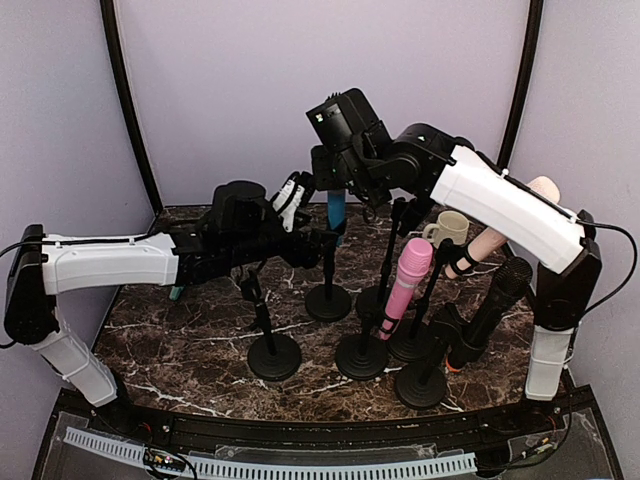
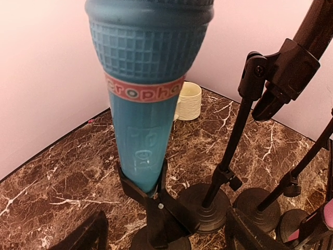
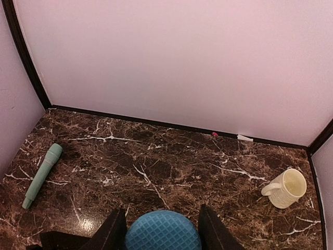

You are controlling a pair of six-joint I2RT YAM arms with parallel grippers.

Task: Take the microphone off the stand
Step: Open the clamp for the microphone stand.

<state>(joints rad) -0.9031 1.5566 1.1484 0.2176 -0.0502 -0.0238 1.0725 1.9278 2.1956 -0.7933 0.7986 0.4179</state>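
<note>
Right gripper (image 3: 162, 212) pinching blue microphone (image 2: 145, 120), gridded head

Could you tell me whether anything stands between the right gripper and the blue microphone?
Nothing visible does. The right gripper is at the head of the blue microphone, one finger against each side. The microphone sits in the stand clip.

Rt wrist cam's bottom edge cuts the blue mic (image 3: 162, 232); I see dome only. Left wrist cam crops its top, band lettering partial. Overhead, rt gripper (image 1: 337, 190) hides its head; teal mic (image 1: 176, 293) mostly under left arm (image 1: 110, 262).
</note>
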